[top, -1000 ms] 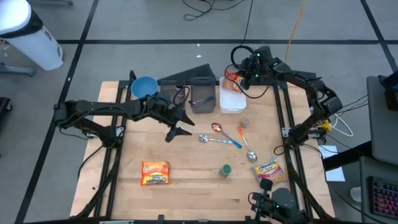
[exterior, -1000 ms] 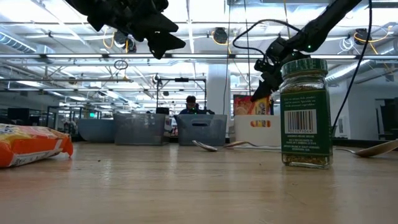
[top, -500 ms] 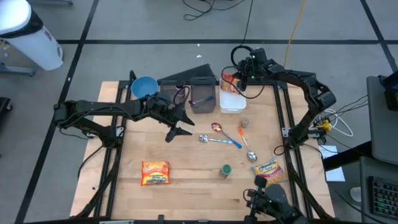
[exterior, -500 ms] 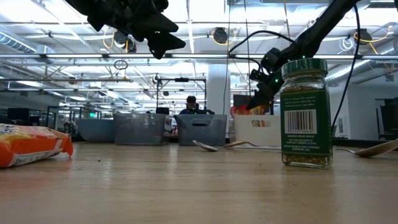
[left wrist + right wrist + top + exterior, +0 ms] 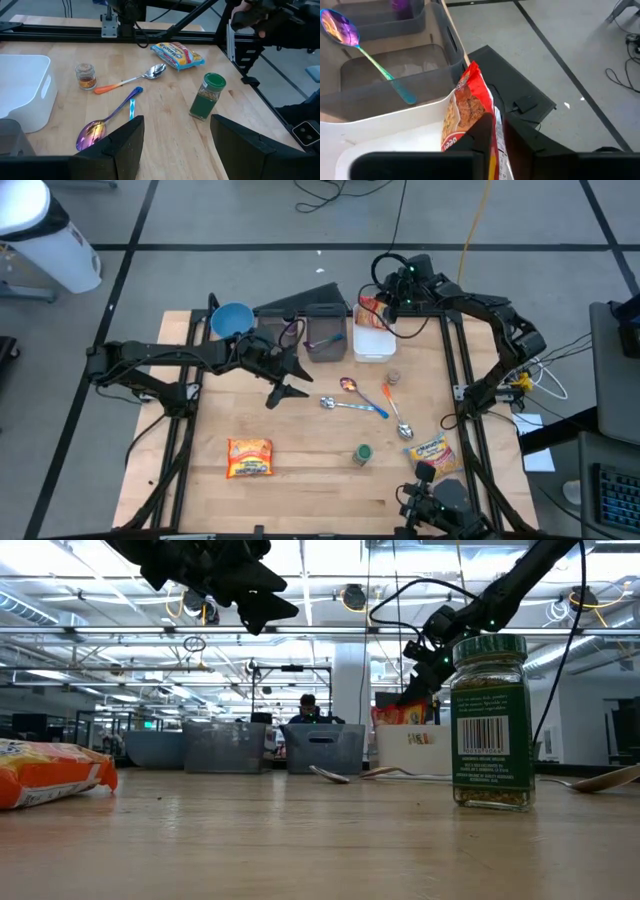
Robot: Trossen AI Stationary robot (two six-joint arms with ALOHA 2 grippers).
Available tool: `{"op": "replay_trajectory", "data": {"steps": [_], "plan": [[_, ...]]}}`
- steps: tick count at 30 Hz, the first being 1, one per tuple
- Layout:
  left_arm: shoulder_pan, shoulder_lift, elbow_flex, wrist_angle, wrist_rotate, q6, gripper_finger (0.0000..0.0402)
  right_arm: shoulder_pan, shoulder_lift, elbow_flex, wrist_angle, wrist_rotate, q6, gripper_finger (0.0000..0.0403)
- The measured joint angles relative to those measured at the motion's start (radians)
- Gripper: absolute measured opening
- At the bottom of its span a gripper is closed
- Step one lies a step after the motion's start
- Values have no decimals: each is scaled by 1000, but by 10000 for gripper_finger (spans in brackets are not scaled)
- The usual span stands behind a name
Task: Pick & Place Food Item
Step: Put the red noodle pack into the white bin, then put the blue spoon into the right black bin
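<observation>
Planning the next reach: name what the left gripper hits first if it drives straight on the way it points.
Probably the iridescent spoon: it lies nearest ahead of the open left gripper, high over the table. Depth is unclear, so the gripper might pass above it.

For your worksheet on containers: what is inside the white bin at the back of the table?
A red food packet stands in the white bin, pinched by the right gripper. The bin's floor beneath is hidden.

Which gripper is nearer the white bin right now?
Right. The right gripper is over the white bin's far edge, jaws on a red snack packet. The left gripper hangs over bare table, past the grey bins.
</observation>
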Motion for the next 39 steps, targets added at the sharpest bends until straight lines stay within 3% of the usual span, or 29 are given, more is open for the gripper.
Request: {"op": "replay_trajectory", "data": {"steps": [15, 24, 28, 33, 39], "plan": [[0, 0, 0, 0, 0, -7, 239, 0, -21, 0, 70, 13, 78, 190], [0, -2, 31, -16, -97, 18, 239, 38, -204, 0, 97, 21, 190, 205], [9, -43, 44, -45, -145, 62, 239, 95, -281, -4, 111, -107, 301, 198], [24, -101, 44, -55, -173, 75, 239, 227, -364, -143, 381, -120, 491, 192], [42, -190, -66, 17, -177, 13, 239, 428, -447, -430, 870, 103, 641, 192]]}}
